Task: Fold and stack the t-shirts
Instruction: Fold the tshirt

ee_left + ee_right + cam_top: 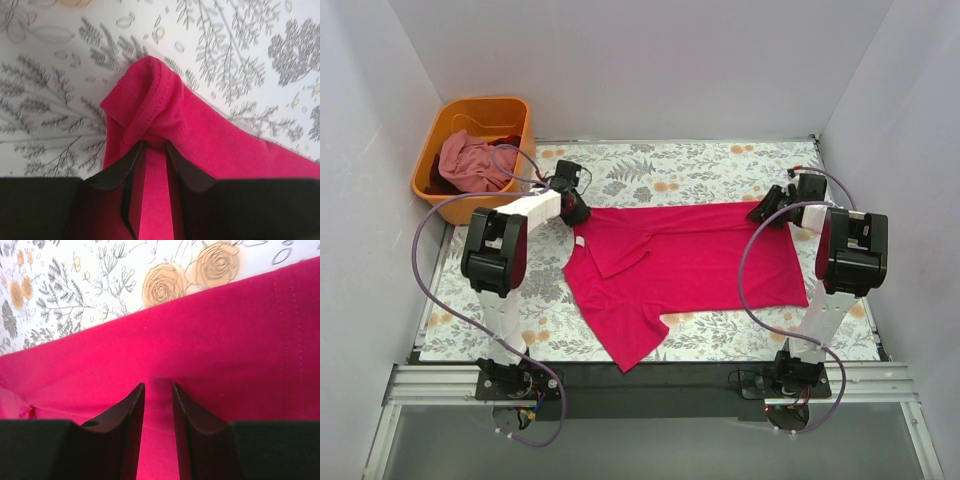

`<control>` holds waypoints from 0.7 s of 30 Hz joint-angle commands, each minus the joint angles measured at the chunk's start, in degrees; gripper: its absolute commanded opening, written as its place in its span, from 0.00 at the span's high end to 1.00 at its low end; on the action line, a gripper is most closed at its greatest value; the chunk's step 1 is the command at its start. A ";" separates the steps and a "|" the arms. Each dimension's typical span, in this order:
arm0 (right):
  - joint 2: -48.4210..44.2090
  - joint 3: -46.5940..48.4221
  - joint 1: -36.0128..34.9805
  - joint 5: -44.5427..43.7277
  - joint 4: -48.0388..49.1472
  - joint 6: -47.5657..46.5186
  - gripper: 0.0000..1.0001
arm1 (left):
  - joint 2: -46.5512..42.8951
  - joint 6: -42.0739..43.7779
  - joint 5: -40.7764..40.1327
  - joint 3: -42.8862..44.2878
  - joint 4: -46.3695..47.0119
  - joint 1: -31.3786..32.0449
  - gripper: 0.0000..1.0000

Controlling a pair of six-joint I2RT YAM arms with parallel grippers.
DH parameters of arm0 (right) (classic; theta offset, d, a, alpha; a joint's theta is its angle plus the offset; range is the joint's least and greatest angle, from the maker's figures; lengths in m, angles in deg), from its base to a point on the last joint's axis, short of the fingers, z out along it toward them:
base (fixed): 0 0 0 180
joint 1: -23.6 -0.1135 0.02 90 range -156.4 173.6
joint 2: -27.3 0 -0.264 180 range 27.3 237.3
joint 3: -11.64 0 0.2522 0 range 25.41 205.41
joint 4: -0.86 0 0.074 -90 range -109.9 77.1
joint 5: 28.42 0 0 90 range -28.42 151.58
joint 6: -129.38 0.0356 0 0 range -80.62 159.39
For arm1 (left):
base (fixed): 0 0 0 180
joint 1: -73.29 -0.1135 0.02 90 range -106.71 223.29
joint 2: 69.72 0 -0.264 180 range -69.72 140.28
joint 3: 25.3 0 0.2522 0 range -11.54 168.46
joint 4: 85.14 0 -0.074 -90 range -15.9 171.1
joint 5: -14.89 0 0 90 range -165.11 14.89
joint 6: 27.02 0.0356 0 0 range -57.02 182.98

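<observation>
A crimson-pink t-shirt (690, 260) lies spread across the floral table, its left part folded over and a small white label (579, 240) showing. My left gripper (572, 207) is at the shirt's far left corner. In the left wrist view it (155, 145) is shut on a bunched, hemmed fold of the shirt (200, 130). My right gripper (766, 210) is at the far right corner. In the right wrist view it (158, 386) is part open over the shirt. A paler dusty pink shirt (470, 160) lies crumpled in the basket.
An orange plastic basket (520, 110) stands at the back left, off the table's corner. The floral tablecloth (650, 165) covers the table. White walls enclose the back and both sides. A sleeve (635, 345) points toward the near edge.
</observation>
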 commanded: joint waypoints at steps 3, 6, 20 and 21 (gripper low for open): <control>5.16 3.63 2.08 -1.88 0.69 1.46 0.64 | 9.02 -0.47 -2.17 9.66 -5.56 -1.82 0.79; 9.03 7.67 2.16 -1.09 0.69 2.51 0.64 | 14.71 0.06 -1.64 17.74 -8.55 -2.52 0.80; 11.26 20.89 2.25 3.14 -0.97 1.92 0.52 | 19.53 5.16 3.89 37.05 -8.39 -4.55 0.49; 9.58 19.48 2.17 2.52 -1.42 1.47 0.50 | 17.49 5.07 4.33 35.11 -8.38 -4.55 0.47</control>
